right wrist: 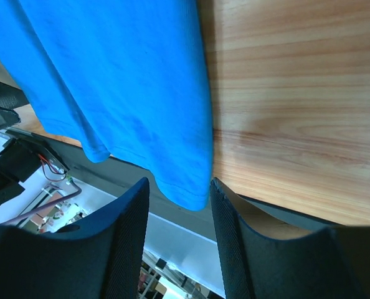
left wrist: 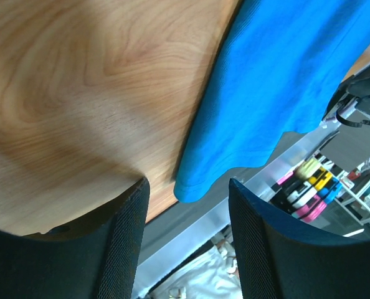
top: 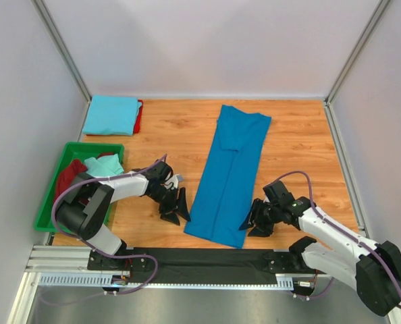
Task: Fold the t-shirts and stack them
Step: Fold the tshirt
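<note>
The counter (top: 302,135) is carrying the royal blue shirt (top: 231,169), which is lying as one long narrow strip. Its long axis is running from the far side toward the arm bases, leaning slightly leftward at the near end, and its hem (top: 214,236) is reaching the counter's near edge. You are flanking that hem with both arms: the left arm (top: 119,185) just beside its left corner, the right arm (top: 322,226) just beside its right, each about equally near. The left jaws are standing partly open and holding nothing, with the left corner (left wrist: 186,190) lying ahead in the gap between the fingers (left wrist: 126,243). The right jaws are likewise standing apart and gripping nothing, with the right corner (right wrist: 194,198) hanging in their gap. The coming pinch is probably depending on each corner sitting squarely between its jaws.
</note>
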`<state>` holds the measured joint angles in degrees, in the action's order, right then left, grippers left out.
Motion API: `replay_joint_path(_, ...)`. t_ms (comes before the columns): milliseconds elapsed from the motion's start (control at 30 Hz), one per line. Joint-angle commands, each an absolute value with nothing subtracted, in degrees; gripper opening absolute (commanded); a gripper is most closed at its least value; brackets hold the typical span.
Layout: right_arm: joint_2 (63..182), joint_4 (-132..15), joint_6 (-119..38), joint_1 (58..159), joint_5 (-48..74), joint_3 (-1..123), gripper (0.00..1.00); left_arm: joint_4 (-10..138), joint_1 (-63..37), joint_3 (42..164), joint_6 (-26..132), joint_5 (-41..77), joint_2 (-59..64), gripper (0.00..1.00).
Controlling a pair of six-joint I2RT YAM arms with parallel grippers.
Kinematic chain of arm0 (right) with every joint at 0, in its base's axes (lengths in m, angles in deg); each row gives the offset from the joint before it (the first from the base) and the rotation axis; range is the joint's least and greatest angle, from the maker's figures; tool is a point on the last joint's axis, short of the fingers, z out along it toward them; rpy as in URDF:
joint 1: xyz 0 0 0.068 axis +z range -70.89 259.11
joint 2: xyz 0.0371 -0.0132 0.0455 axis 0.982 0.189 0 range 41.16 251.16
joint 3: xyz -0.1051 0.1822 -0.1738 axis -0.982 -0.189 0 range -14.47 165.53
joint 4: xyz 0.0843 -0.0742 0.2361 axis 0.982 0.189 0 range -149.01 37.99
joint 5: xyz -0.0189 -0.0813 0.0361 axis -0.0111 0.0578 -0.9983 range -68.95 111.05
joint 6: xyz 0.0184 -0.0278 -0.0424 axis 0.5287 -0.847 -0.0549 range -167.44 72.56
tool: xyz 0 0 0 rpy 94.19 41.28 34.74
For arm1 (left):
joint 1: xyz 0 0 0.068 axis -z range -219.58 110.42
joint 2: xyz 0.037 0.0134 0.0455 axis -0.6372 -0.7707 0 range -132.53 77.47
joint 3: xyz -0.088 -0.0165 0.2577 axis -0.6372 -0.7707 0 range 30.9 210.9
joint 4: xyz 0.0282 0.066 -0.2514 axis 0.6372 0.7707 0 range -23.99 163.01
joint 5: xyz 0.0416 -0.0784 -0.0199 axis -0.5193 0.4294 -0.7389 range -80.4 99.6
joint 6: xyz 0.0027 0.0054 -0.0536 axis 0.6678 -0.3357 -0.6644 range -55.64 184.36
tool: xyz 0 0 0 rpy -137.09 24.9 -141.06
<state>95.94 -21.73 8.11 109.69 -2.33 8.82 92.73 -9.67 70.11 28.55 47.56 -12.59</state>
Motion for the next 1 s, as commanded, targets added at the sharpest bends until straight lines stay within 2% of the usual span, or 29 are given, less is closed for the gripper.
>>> replay_joint_path(0,96.7,-26.7,12.8,112.1,-0.9,7.6,0.47,92.5,-9.1,69.2,29.1,45.2,-13.1,0.62)
replay_joint_path(400,98.4,-29.5,16.2,117.3,1.3,3.8,0.46,89.7,-7.0,67.0,27.5,44.8,-14.6,0.58)
replay_joint_path(633,97.3,-32.2,19.0,118.1,0.7,1.8,0.41,89.6,-7.0,66.5,27.8,44.8,-14.9,0.51)
replay_joint_path(833,96.9,-33.3,19.7,118.4,1.1,-0.1,0.36,88.4,-6.9,65.4,27.6,44.9,-15.5,0.39)
replay_joint_path(933,97.9,-34.5,19.8,118.4,0.9,-0.7,0.29,87.5,-7.0,65.3,27.5,45.2,-16.0,0.31)
replay_joint_path(967,98.2,-34.8,19.8,118.5,0.7,-0.8,0.27,87.4,-6.9,65.4,27.5,45.3,-16.3,0.24)
